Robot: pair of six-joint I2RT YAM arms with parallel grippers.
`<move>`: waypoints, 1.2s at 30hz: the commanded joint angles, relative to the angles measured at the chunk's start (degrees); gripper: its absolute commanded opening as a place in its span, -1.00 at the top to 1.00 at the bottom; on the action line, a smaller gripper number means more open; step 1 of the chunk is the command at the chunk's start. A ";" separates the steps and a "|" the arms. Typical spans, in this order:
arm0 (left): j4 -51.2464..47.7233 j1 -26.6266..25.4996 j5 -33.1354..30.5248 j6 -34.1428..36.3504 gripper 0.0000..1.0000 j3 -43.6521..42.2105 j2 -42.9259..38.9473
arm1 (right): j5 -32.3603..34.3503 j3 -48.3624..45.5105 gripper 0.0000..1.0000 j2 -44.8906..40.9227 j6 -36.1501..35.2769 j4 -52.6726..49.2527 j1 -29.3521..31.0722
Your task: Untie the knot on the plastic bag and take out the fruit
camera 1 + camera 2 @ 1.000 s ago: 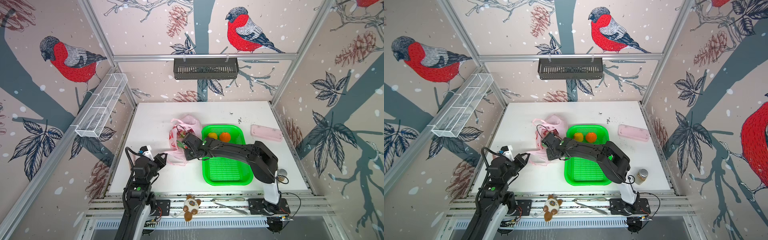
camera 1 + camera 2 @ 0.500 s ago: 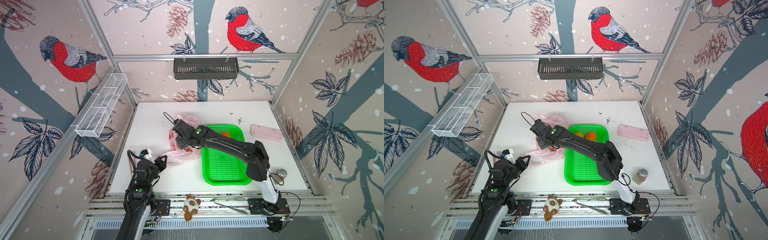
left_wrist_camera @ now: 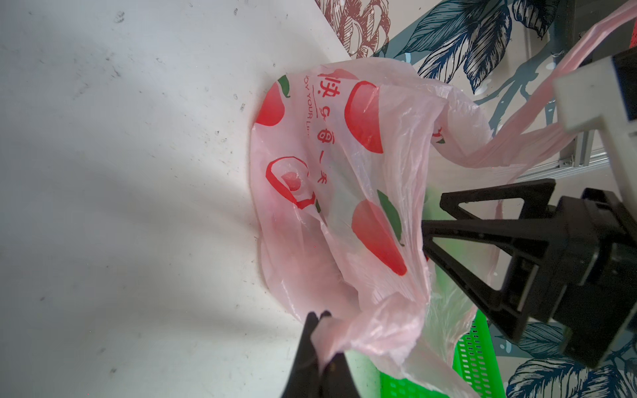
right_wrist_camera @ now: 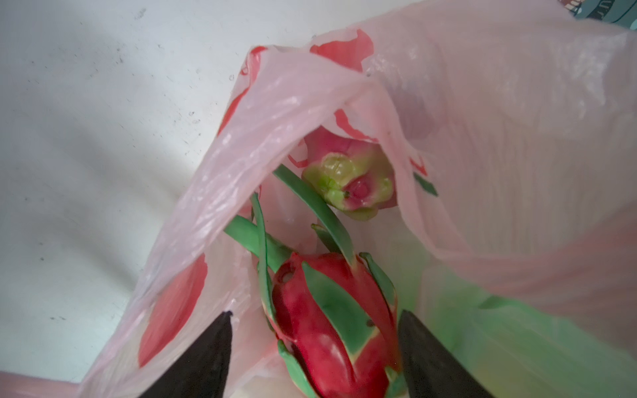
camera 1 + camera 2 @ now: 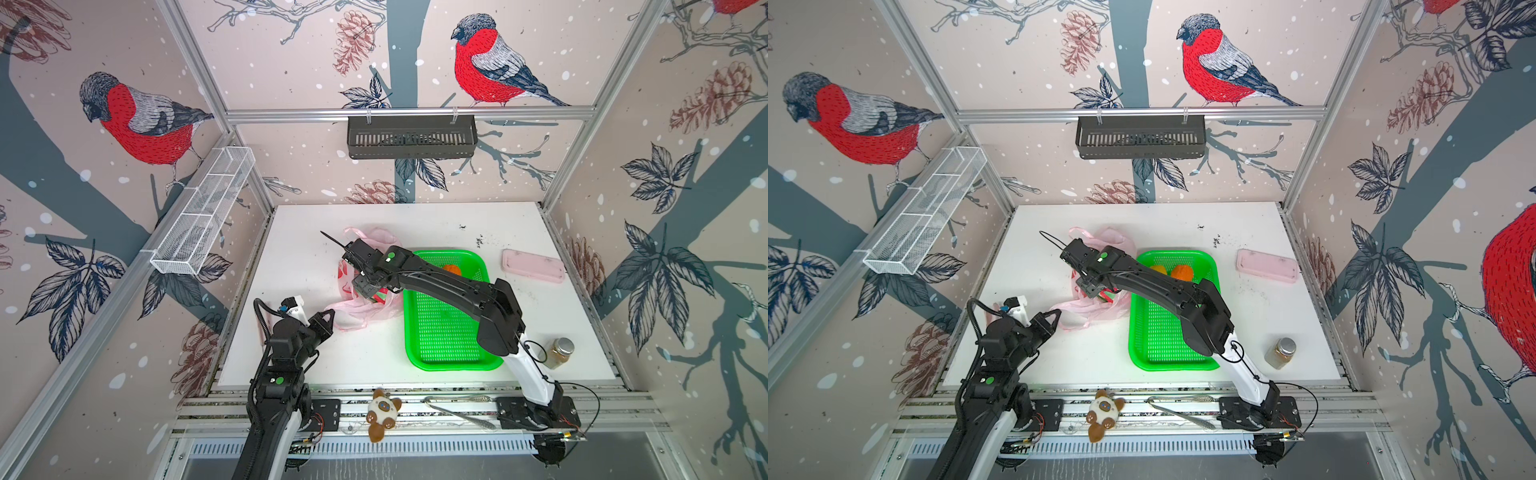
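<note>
— Plastic bag (image 5: pixel 365 307): where does it lie?
— Just left of the green tray (image 5: pixel 440 345), against its rim, with its mouth gaping.
— What worries you nearest the front?
— The left gripper (image 5: pixel 326 322), off to the left of the tray. Its jaws are pinched tight on a fold of the bag's film and nothing else. That film looks thin and slick. If it slides out, I'd expect the mouth to sag over the fruit.
— And inside the mouth?
— The right gripper (image 4: pixel 315 313) reaches across the tray into the bag. Its jaws stand wide, one on each side of a magenta dragon fruit (image 4: pixel 327 330), not closed on it. The green scales stick out where the fingers would land. A squeeze could catch a scale rather than the body, and the fruit might twist free on the lift. Film also lies close beside one fingertip. Pinch that too and the whole bag pulls against the left gripper's hold.
— Deeper in?
— A second dragon fruit (image 4: pixel 348 182). The nearer one's long scales reach up to it, so they may snag and drag it along.
— And the far end of the tray?
— An orange ball (image 5: pixel 1181 272) and a yellow ball (image 5: pixel 1158 270) lie there side by side. A fruit let go close to them could knock them or roll.
</note>
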 commanded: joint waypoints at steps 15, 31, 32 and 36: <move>1.18 -0.04 2.38 -0.22 1.00 -0.06 -0.17 | -0.87 -4.46 -0.71 1.29 -6.69 -1.64 -2.70; -0.47 -0.14 4.33 -1.55 1.00 0.94 -1.01 | -3.00 -3.39 -0.68 6.90 -6.75 0.07 -3.34; -0.56 -0.01 4.19 -1.61 1.00 0.87 -1.18 | -3.00 -3.01 -0.63 7.23 -6.70 0.09 -3.40; -1.00 -0.08 3.79 -1.65 1.00 1.18 -1.80 | -2.32 -2.40 -0.20 6.86 -6.70 0.68 -3.62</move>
